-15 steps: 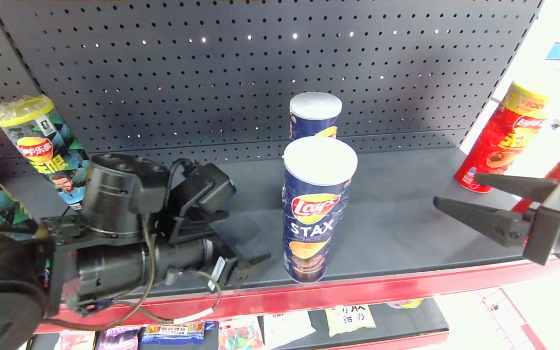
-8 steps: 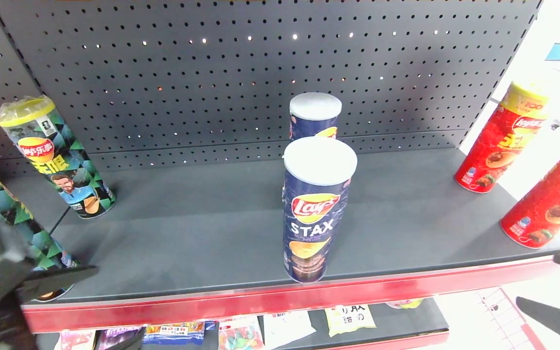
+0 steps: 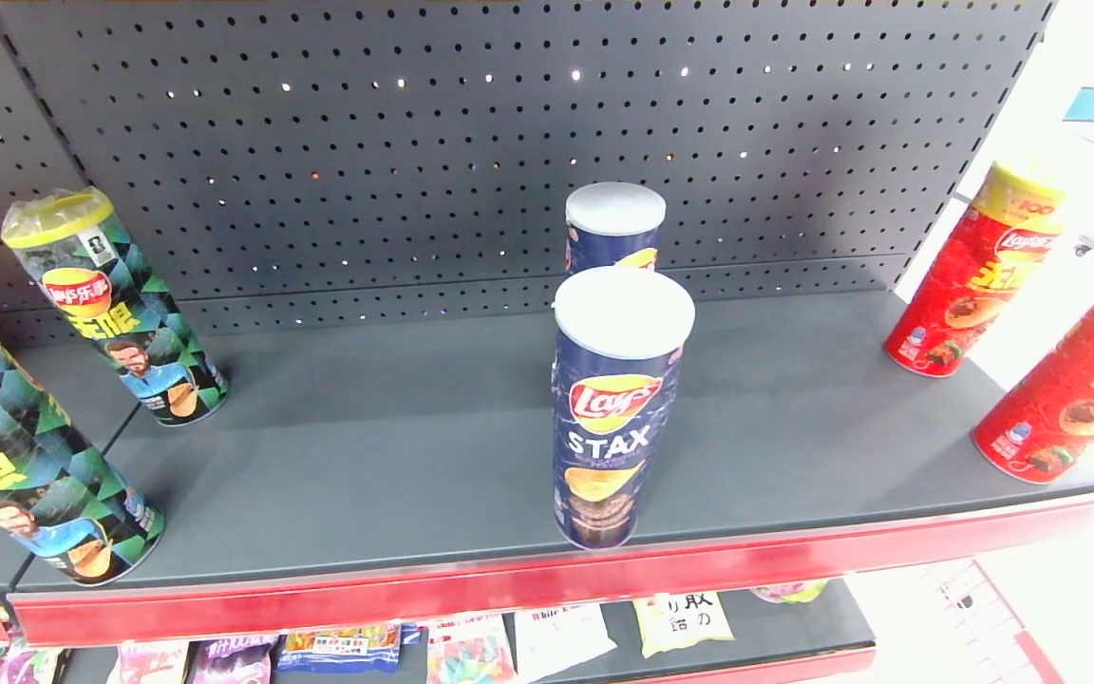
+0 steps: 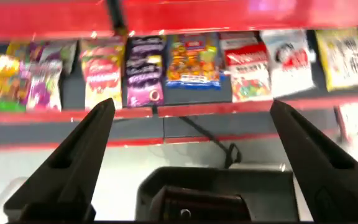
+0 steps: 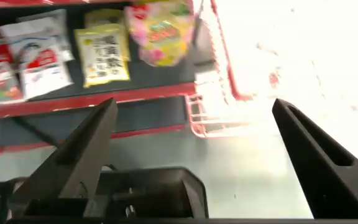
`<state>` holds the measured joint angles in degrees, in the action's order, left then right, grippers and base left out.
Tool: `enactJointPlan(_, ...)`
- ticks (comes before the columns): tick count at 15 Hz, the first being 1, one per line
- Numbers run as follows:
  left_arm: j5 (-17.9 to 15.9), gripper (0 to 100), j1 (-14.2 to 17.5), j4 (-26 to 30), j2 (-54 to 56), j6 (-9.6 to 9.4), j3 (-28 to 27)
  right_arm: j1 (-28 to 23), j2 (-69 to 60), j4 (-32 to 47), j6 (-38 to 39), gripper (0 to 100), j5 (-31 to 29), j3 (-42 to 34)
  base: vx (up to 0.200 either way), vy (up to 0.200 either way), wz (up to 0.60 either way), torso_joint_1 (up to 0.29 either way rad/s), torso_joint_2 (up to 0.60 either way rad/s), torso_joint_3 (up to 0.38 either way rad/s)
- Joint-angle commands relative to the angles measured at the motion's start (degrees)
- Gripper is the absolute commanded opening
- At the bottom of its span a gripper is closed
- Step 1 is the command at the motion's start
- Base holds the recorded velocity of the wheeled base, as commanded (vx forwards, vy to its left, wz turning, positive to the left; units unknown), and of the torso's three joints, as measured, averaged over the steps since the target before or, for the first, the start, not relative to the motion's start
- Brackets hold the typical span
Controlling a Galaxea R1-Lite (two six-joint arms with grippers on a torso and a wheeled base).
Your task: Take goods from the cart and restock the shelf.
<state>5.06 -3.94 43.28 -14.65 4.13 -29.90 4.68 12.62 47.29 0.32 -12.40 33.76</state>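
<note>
One dark pegboard panel [image 3: 414,142] rises along the back edge of the shelf [image 3: 367,456], a grey board with a red front lip. Below it runs a lower shelf [image 3: 784,617], its front trimmed in the same red.

Six tall crisp cans stand upright on the upper board. At the left end are two green cans: the front green can [image 3: 34,456] at the left front corner, the rear green can [image 3: 115,309] near the left back corner, the two well apart. At the right end are two red cans: the front red can [image 3: 1069,380] at the right front corner, the rear red can [image 3: 974,275] near the right back corner. In the middle, the front blue can [image 3: 615,418] stands just inside the front edge, and the rear blue can [image 3: 613,228] is directly behind it at the back edge; whether the two touch cannot be told.

Snack packets [image 3: 471,651] lie in a row on the lower shelf. The left gripper [image 4: 192,104] hangs below the upper board facing that row, its jaws wide apart and holding nothing. The right gripper [image 5: 194,102] is also low, jaws spread and bare, facing the packets and a red wire frame [image 5: 216,118] beside the shelf's end.
</note>
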Motion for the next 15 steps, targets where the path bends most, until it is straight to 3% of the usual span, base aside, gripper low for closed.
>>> enactJointPlan(1, 0.2, 100, 6.5, 0.4, 3.7, 1.58, 2.0, -6.8, -8.6, 2.4, 0.0, 100, -0.2, -1.8, 0.000, 0.000, 0.00, 0.000, 0.00, 0.000)
enactJointPlan(3, 0.2, 100, 11.5, 0.3, 4.0, 2.02, 2.7, -6.7, -8.8, 1.3, 0.2, 100, -0.1, -4.0, 0.000, 0.000, 0.00, 0.000, 0.00, 0.000)
enactJointPlan(4, -0.8, 100, 14.0, -0.4, 6.0, 1.93, 3.5, -6.0, -9.2, -3.8, 0.2, 100, 1.7, -8.4, 0.000, 0.000, 0.00, 0.000, 0.00, 0.000)
enactJointPlan(5, -2.6, 100, 13.9, -2.8, 9.9, 1.23, 6.3, -4.9, -10.7, -11.5, -0.1, 100, 4.5, -13.1, 0.000, 0.000, 0.00, 0.000, 0.00, 0.000)
enactJointPlan(6, -3.3, 100, 13.8, -9.9, 9.5, 1.14, 8.8, -4.2, -11.9, -22.0, -0.4, 100, 8.0, -19.1, 0.000, 0.000, 0.00, 0.000, 0.00, 0.000)
enactJointPlan(7, -5.4, 100, 13.8, -21.0, 9.6, 0.61, 12.1, -4.2, -11.9, -32.6, -0.7, 100, 10.6, -23.9, 0.000, 0.000, 0.00, 0.000, 0.00, 0.000)
enactJointPlan(8, -7.9, 100, 13.8, -27.6, 9.6, -0.88, 15.3, -4.2, -11.7, -38.0, -0.8, 100, 12.0, -25.8, 0.000, 0.000, 0.00, 0.000, 0.00, 0.000)
enactJointPlan(9, -8.9, 100, 13.8, -35.6, 9.6, -6.24, 21.3, -4.1, -11.4, -40.6, -0.6, 100, 13.2, -27.6, 0.000, 0.000, 0.00, 0.000, 0.00, 0.000)
enactJointPlan(10, -7.5, 100, 13.8, -38.9, 9.6, -7.56, 24.5, -4.2, -11.5, -40.6, -0.2, 100, 12.7, -27.8, 0.000, 0.000, 0.00, 0.000, 0.00, 0.000)
enactJointPlan(11, -4.4, 100, 13.8, -46.0, 9.6, -8.00, 29.6, -4.4, -12.4, -41.0, -1.6, 100, 12.8, -29.1, 0.000, 0.000, 0.00, 0.000, 0.00, 0.000)
enactJointPlan(13, -3.1, 100, 13.8, -46.0, 9.6, -7.82, 29.9, -4.4, -12.5, -42.8, -3.5, 100, 14.3, -30.3, 0.000, 0.000, 0.00, 0.000, 0.00, 0.000)
enactJointPlan(14, -4.0, 100, 13.8, -45.8, 9.6, -7.65, 29.9, -4.2, -12.0, -43.0, -0.7, 100, 17.8, -30.4, 0.000, 0.000, 0.00, 0.000, 0.00, 0.000)
enactJointPlan(15, -7.8, 100, 13.8, -45.8, 9.6, -7.65, 29.9, -4.4, -12.5, -43.2, 2.8, 100, 17.1, -30.6, 0.000, 0.000, 0.00, 0.000, 0.00, 0.000)
